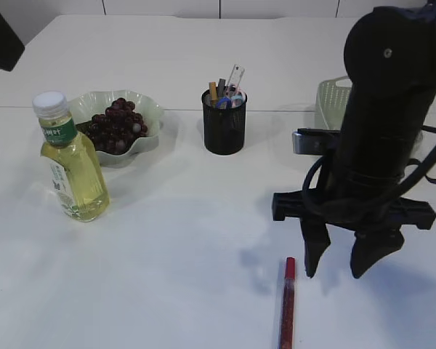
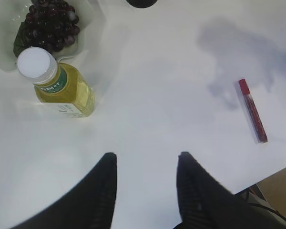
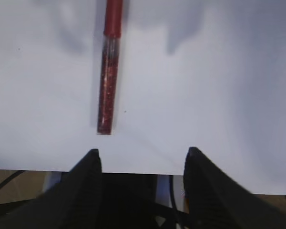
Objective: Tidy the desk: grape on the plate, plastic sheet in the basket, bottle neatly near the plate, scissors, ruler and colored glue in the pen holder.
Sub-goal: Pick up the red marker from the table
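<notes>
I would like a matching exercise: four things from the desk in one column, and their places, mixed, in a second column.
Things:
1. grapes
2. bottle
3. red glue pen
4. pen holder

Places:
A. lying flat near the front edge
B. standing upright in front of the plate
C. on the plate
D. middle of the desk, tools sticking out

Pairs: 1-C, 2-B, 3-A, 4-D

Exterior cam looks down at a slant across the counter (image 1: pixel 167 254). Both wrist cams point down from above it, right one closer; all three catch the red glue stick (image 1: pixel 286 305).
</notes>
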### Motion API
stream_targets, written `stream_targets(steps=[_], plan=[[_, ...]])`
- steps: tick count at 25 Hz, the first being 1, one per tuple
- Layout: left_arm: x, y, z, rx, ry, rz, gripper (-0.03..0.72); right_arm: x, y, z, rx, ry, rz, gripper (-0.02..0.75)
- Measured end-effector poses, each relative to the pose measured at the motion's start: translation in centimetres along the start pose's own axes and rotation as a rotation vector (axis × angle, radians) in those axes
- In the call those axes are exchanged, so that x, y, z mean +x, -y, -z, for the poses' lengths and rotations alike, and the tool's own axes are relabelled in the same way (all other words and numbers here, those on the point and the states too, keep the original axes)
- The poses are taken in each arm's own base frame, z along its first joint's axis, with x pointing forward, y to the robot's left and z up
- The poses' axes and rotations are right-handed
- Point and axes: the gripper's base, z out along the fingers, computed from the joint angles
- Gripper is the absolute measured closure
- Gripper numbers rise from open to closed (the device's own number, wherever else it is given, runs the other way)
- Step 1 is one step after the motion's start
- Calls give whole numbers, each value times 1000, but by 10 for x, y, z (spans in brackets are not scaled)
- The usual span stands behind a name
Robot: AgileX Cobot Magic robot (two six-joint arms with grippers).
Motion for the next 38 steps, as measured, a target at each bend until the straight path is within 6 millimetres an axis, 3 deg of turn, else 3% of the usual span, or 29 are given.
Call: stream_targets(steps=[5,19,28,38], plan=[[-2,1,-6,-3,-16,-4,379,-3,-10,-1,-108,14,-38,299],[-3,2,-11,-8,-28,-19,379,-11,-11,-3,-111,95,-28,299],[-3,1,-11,-10,-28,-19,379,-22,-15,-32,-92,18,-56,299],[-3,1,-11,-12,-27,-20,379,-32,-16,-35,-105,114,-47,299]])
